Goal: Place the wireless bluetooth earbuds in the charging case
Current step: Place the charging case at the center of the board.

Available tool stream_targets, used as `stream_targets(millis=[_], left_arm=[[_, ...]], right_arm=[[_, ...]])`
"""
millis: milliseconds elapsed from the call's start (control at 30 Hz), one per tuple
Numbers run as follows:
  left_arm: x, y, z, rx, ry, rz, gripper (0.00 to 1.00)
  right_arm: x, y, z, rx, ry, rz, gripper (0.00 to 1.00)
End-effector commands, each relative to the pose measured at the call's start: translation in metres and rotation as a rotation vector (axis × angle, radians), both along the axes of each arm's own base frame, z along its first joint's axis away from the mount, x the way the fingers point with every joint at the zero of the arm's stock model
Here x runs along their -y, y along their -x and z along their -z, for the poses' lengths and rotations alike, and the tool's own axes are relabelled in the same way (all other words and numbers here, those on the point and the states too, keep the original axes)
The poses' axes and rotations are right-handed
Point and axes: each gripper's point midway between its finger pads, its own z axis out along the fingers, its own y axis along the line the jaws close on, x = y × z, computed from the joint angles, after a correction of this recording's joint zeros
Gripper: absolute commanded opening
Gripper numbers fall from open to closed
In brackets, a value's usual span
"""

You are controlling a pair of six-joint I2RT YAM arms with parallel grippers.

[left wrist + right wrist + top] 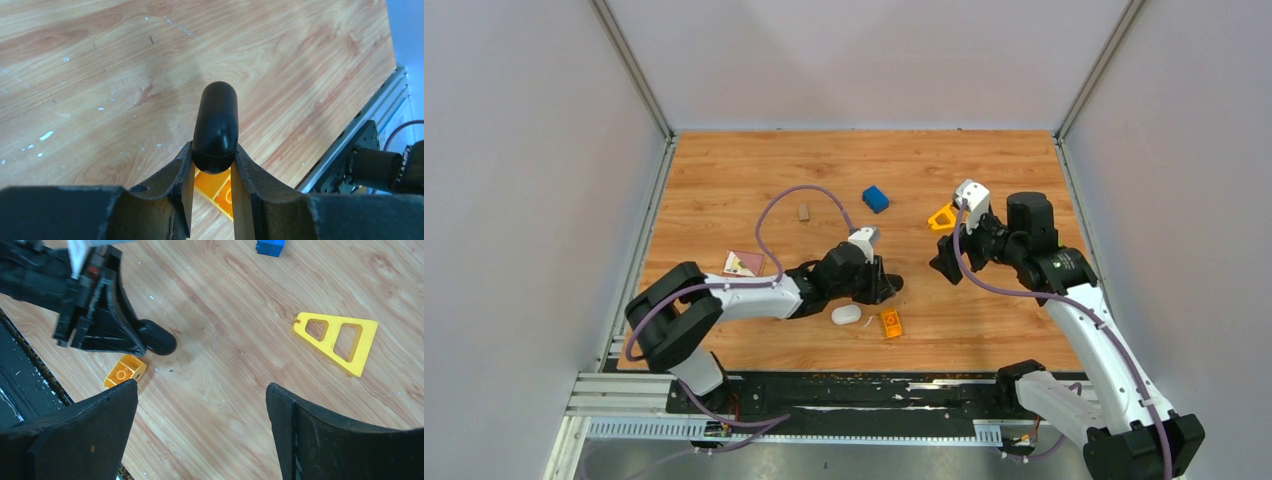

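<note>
The white oval charging case [846, 314] lies shut on the wooden table, just below my left wrist. No earbuds show in any view. My left gripper [887, 284] is shut on a smooth black capsule-shaped object [216, 120], holding it by one end low over the table. The capsule also shows in the right wrist view [158, 338]. My right gripper [945, 265] is open and empty, hovering over bare wood to the right of the left gripper [202, 390].
An orange block [891, 323] lies right of the case, under the left fingers [220, 194]. A yellow triangular frame [941, 216] and a blue block [875, 198] lie farther back. A small brown block [804, 211] and a card [744, 263] lie at the left.
</note>
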Motion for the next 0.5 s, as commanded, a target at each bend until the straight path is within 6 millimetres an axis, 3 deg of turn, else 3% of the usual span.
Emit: stream_targets(millis=[0,100,200,333,467], left_arm=[[0.017,-0.014,0.001,-0.108,0.008,-0.052,0.20],[0.020,-0.019,0.004,-0.137,-0.018,-0.053,0.26],[0.013,-0.021,0.007,-0.148,-0.062,-0.073,0.42],[-0.025,-0.019,0.022,-0.187,-0.215,-0.145,0.52],[-0.057,-0.020,0.011,-0.145,-0.320,-0.156,0.53]], right_arm=[[-0.003,-0.007,-0.013,0.043,-0.050,0.022,1.00],[-0.004,-0.007,-0.014,0.038,-0.046,0.007,1.00],[0.005,-0.013,-0.010,0.038,-0.003,0.055,1.00],[0.020,-0.015,-0.003,0.021,0.069,0.105,0.99],[0.029,-0.009,0.002,-0.012,0.109,0.125,0.99]])
